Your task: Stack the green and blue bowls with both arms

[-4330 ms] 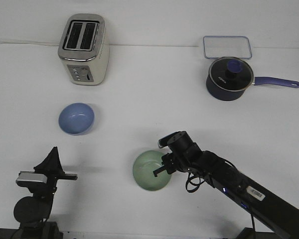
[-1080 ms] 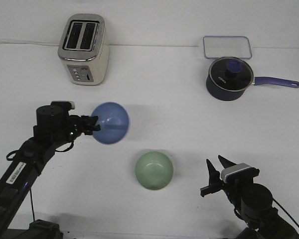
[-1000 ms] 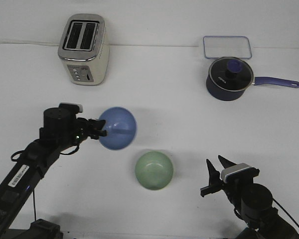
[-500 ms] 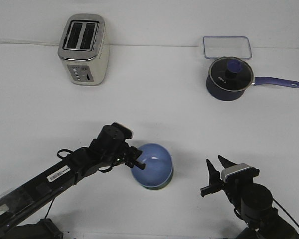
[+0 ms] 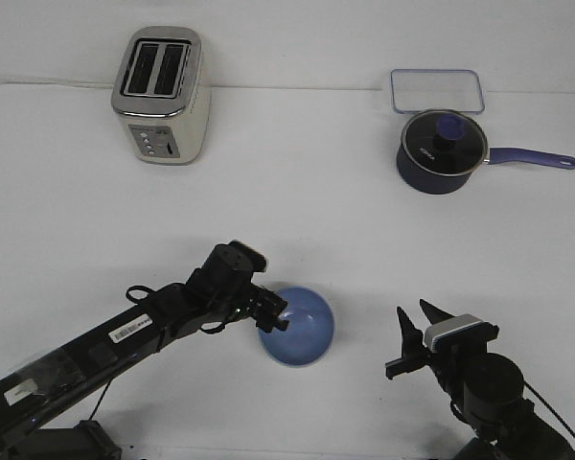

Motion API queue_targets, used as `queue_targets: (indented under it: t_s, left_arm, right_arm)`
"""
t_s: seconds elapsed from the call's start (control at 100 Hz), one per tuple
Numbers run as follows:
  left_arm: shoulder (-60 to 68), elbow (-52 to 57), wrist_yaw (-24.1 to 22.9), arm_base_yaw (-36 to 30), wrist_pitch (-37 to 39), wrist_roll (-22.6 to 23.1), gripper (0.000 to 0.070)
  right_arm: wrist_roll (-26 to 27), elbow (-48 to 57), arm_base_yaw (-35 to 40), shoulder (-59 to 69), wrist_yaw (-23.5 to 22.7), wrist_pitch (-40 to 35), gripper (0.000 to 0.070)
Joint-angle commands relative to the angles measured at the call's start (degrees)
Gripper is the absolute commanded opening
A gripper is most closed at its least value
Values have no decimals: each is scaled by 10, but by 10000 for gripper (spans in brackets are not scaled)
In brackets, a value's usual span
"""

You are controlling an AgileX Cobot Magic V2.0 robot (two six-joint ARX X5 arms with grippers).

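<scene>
The blue bowl (image 5: pixel 301 327) sits where the green bowl stood. The green bowl is hidden beneath it, with none of it showing. My left gripper (image 5: pixel 272 316) reaches in from the left and is opening at the blue bowl's left rim. My right gripper (image 5: pixel 415 322) is open and empty, parked near the table's front edge, to the right of the bowl and apart from it.
A cream toaster (image 5: pixel 160 94) stands at the back left. A dark navy saucepan (image 5: pixel 442 150) with a long handle and a clear lidded container (image 5: pixel 438 90) are at the back right.
My left arm carried the blue bowl from the left to over the green bowl and lowered it, so the green bowl no longer shows. The right arm has stayed parked for the last second.
</scene>
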Motion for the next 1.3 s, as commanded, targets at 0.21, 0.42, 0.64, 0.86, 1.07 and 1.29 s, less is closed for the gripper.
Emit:
queue_targets:
  t_s: [0.21, 0.42, 0.64, 0.86, 1.07, 1.29]
  left_arm:
    - [-105, 11, -85, 78, 24, 38, 344]
    - [-206, 11, -151, 173, 14, 87, 0]
    - [-325, -38, -160, 241, 0, 111, 12]
    - [-538, -230, -170, 259, 137, 149, 12]
    - [-653, -296, -181, 267, 140, 147, 12]
    - [-676, -296, -180, 267, 143, 147, 14]
  right_arm:
    - [-5, 3, 4, 0, 32, 5, 268]
    - [-5, 3, 4, -1, 66, 9, 139]
    - [-5, -3, 5, -72, 74, 2, 0]
    - [-15, -80, 5, -213, 77, 57, 0]
    - [-16, -89, 4, -235, 130, 66, 0]
    - [-16, -89, 4, -235, 132, 74, 0]
